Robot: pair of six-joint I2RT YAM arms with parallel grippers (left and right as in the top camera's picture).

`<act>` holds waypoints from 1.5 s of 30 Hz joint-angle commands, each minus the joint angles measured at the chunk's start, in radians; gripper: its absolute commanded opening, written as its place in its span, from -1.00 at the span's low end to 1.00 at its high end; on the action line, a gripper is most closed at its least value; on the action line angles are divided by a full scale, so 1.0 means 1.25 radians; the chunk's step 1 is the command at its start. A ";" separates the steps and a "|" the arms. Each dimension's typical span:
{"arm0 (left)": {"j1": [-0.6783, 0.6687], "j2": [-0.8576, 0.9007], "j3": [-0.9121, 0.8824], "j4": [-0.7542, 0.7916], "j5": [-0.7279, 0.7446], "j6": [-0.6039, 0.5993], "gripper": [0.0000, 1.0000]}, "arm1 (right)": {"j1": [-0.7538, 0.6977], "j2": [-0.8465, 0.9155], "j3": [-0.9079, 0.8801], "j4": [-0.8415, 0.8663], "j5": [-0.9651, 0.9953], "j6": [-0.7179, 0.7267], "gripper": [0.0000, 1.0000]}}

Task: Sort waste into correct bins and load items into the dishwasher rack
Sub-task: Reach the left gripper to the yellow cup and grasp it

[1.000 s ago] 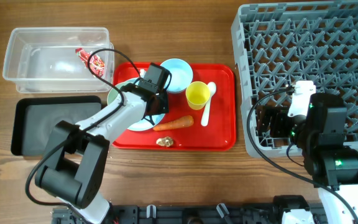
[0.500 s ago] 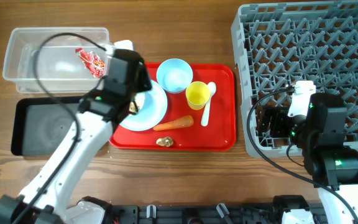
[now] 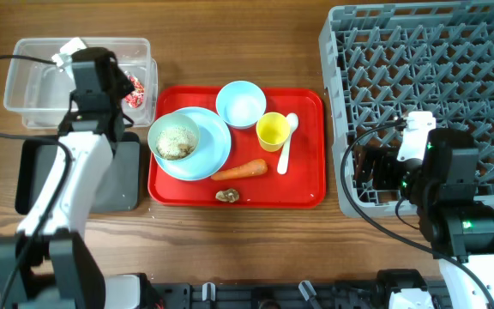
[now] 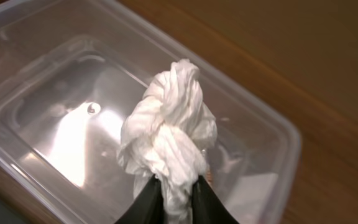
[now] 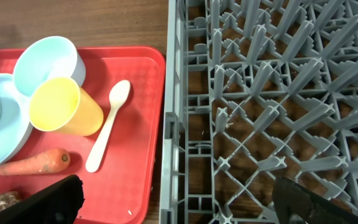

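**Tissue carried to the clear tub, not yet dropped**

The white crumpled tissue point(image 4: 169, 140) hangs over the inside of the clear tub point(image 4: 272, 134), pinched at its lower end by my left gripper point(image 4: 178, 186). A second ago that gripper was down at the plate point(image 3: 217, 150); it has since swung across to the tub. The red-and-white wrapper point(image 3: 134, 86) already lies in the tub, so I judge letting go is all that remains here. The carrot point(image 3: 240, 170), brown lump point(image 3: 226, 196) and rice scraps point(image 3: 177, 139) wait on the red tray point(image 3: 303, 184) beside the tub. Well away from the tub, my right gripper point(image 5: 179, 199) has not moved, fingers spread wide at the edge of the dishwasher rack point(image 3: 427, 60).
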 commanded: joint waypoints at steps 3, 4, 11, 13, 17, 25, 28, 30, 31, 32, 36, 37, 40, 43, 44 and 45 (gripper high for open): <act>0.043 0.049 0.002 0.043 0.061 0.001 -0.26 | 0.000 0.002 0.018 0.002 0.011 -0.008 0.99; 0.042 0.042 0.002 0.046 0.083 0.002 -0.21 | 0.000 0.002 0.018 0.002 0.011 -0.008 0.99; -0.008 -0.013 0.002 0.016 0.299 0.047 -0.11 | 0.000 0.002 0.018 0.002 0.011 -0.009 1.00; -0.043 -0.031 0.002 0.002 0.357 0.050 -0.11 | 0.000 0.002 0.018 0.002 0.011 -0.009 0.99; -0.137 -0.045 0.018 -0.035 0.450 0.082 -0.11 | 0.000 0.002 0.018 0.002 0.011 -0.008 1.00; -0.309 -0.033 0.155 -0.278 0.453 0.078 -0.05 | 0.000 0.002 0.018 0.002 0.011 -0.008 0.99; -0.343 -0.030 0.156 -0.289 0.462 0.076 -0.01 | 0.000 0.002 0.018 0.002 0.011 -0.008 0.99; -0.363 -0.016 0.156 -0.291 0.462 0.076 0.00 | 0.000 0.002 0.018 0.002 0.010 -0.008 1.00; -0.373 -0.001 0.156 -0.287 0.462 0.076 0.00 | 0.000 0.002 0.018 0.002 0.010 -0.008 0.99; -0.380 0.013 0.156 -0.282 0.462 0.076 0.01 | 0.000 0.002 0.018 0.001 0.010 -0.008 1.00; -0.408 0.085 0.156 -0.255 0.462 0.076 0.00 | 0.000 0.002 0.018 -0.002 0.011 -0.002 0.99; -0.414 0.103 0.156 -0.247 0.462 0.076 0.00 | 0.000 0.002 0.018 -0.002 0.011 0.003 0.99; -0.435 0.158 0.156 -0.220 0.461 0.076 0.00 | 0.000 0.002 0.018 -0.002 0.011 0.005 0.99; -0.447 0.199 0.156 -0.212 0.462 0.076 -0.01 | 0.000 0.002 0.018 -0.002 0.011 0.005 1.00; -0.451 0.209 0.156 -0.213 0.462 0.076 -0.01 | 0.000 0.002 0.018 -0.002 0.011 0.005 0.99; -0.455 0.222 0.156 -0.213 0.462 0.076 -0.02 | 0.000 0.002 0.018 -0.002 0.011 0.005 1.00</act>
